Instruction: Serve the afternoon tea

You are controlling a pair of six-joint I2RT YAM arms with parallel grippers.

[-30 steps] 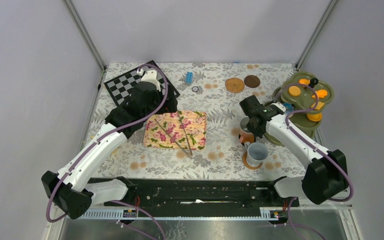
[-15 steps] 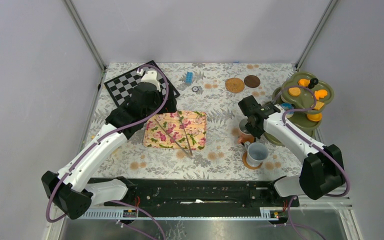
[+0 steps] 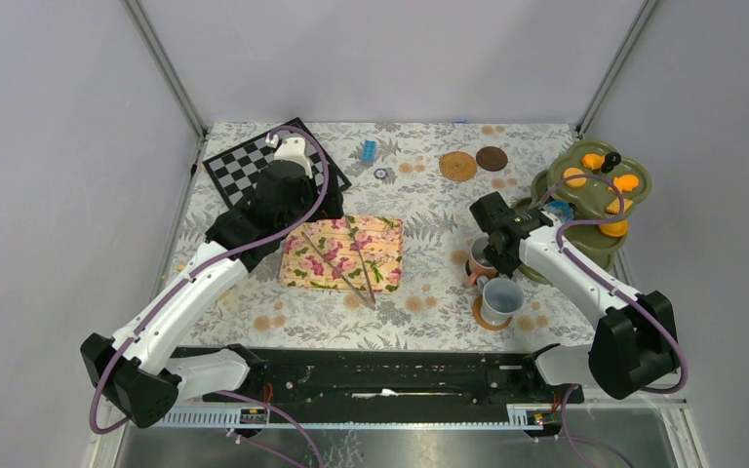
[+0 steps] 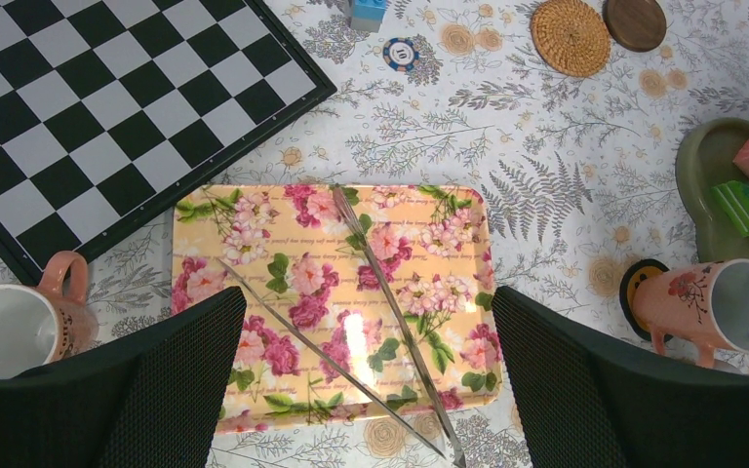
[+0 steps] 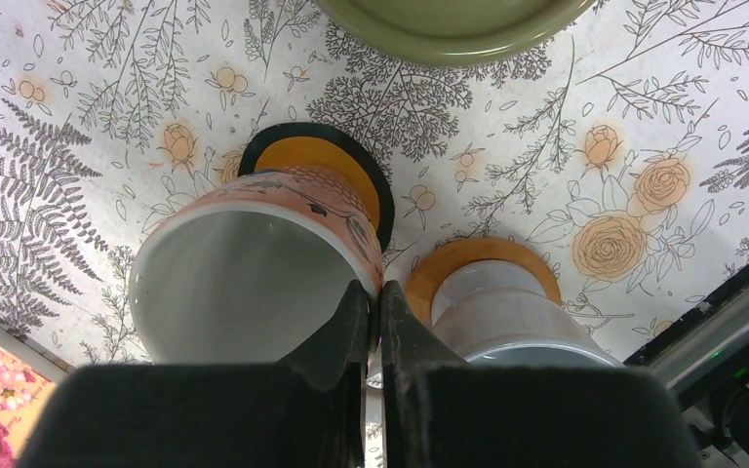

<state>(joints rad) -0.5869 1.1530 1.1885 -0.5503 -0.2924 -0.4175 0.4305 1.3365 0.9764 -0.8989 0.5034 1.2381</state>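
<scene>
Mug (image 5: pixel 254 258) rim — pinched inside right tool (image 5: pixel 374 302).

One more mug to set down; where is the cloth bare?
Bare: between the floral tray and the pink mug, and from there out to the woven coaster. Crowded: by the green stand, where the right end effector grips that mug beside the grey mug.

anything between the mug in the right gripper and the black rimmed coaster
Nothing visible does. The right gripper is shut on the rim of the pink mug, and the mug stands on the black-rimmed coaster. The grey mug stands close beside, on its own orange coaster.
</scene>
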